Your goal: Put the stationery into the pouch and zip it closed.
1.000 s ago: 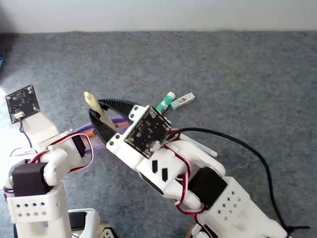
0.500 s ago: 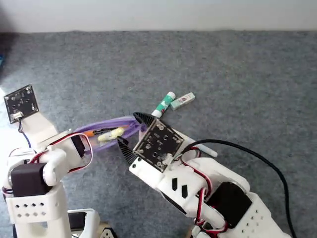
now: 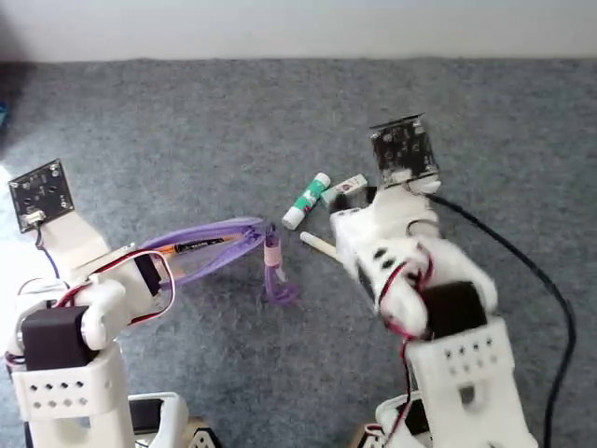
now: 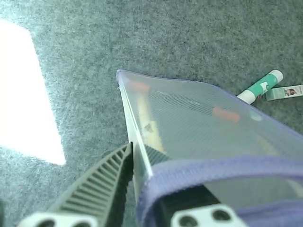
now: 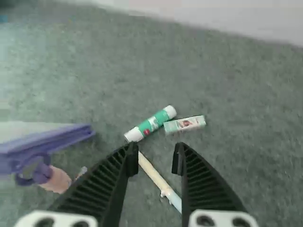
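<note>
The left claw is clamped on the edge of the translucent purple mesh pouch, held toward the grey carpet's left edge. The right claw stands with jaws apart over a cream pen, beside a green-and-white glue stick mid-carpet.

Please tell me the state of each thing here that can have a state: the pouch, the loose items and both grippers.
pouch: unzipped, gripped at one end, pens inside.
left gripper: shut on the pouch edge.
right gripper: open, empty, above the cream pen.
cream pen: lying loose, outside the pouch.
glue stick: lying loose, outside the pouch.
small box: lying beside the glue stick.
</note>
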